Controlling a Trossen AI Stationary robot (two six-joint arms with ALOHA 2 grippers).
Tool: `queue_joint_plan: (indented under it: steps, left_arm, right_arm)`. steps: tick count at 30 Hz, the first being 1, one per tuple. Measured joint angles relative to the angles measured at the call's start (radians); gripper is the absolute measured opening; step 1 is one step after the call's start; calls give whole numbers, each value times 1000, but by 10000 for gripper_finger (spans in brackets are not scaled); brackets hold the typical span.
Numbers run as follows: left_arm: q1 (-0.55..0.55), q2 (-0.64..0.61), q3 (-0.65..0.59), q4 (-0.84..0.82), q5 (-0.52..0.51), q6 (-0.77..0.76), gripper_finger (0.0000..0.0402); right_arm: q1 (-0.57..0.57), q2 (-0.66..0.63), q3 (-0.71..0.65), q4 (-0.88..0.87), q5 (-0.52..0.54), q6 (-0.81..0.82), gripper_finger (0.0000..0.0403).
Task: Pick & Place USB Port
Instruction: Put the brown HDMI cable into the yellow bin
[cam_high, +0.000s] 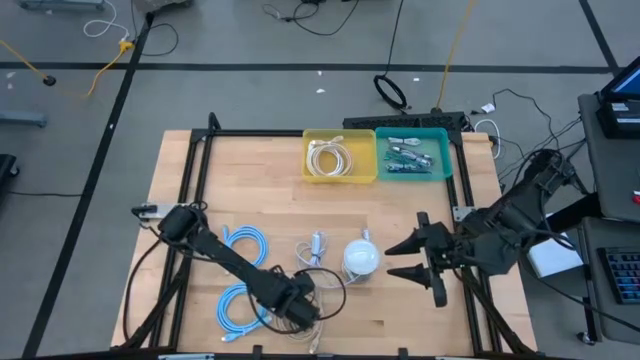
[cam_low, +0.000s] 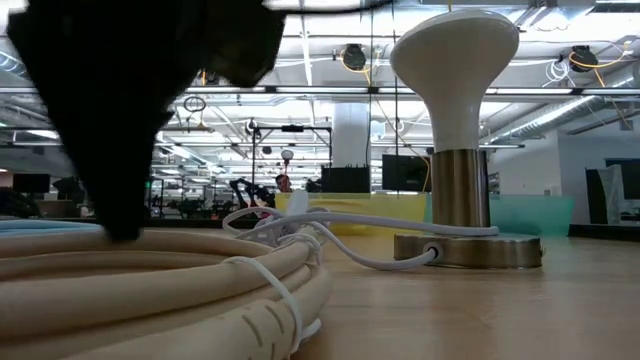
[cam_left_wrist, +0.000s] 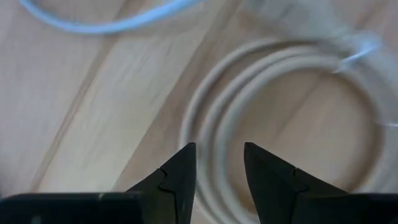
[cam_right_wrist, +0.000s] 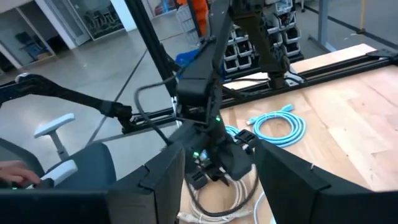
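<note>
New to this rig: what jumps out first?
The white lamp standing mid-table, its cord trailing across the wood. The left tool hangs low, jaws apart over a coiled beige cable at the front; the right tool waits open just right of the lamp. Two bins, yellow and teal, sit at the back.
</note>
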Motion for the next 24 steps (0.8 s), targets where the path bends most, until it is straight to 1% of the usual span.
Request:
queue_joint_plan:
  steps: [4, 7, 8, 9, 10, 11, 12, 16, 18, 21, 24]
  left_arm:
    - [0, -2, -74, 63, 53, -6, 136]
    - [2, -10, -118, 88, 81, -49, 131]
    - [3, -10, -125, 85, 86, -61, 121]
    - [0, -9, -124, 82, 83, -64, 102]
    - [-1, -15, -123, 80, 76, -63, 75]
    - [-2, -19, -118, 80, 68, -60, 43]
    - [-2, -22, -112, 80, 61, -55, 27]
    - [3, -40, -64, 46, 9, -78, 23]
    - [6, -70, -22, 10, -27, -86, 10]
    - [10, -109, 38, -72, -84, -95, 8]
    - [12, -142, 101, -199, -135, -99, 8]
  right_arm:
    - [37, 0, 0, 1, 42, 4, 190]
    - [64, 0, 0, 10, 70, 4, 190]
    - [72, 0, 0, 11, 75, 4, 190]
    - [79, 0, 0, 15, 79, 4, 190]
    - [84, 0, 0, 22, 79, 4, 190]
    - [88, 0, 0, 26, 79, 4, 190]
    - [92, 0, 0, 29, 79, 4, 190]
    - [99, 0, 0, 40, 79, 4, 190]
    - [99, 0, 0, 40, 84, 4, 190]
    - [99, 0, 0, 38, 98, 4, 190]
    - [99, 0, 0, 38, 98, 4, 190]
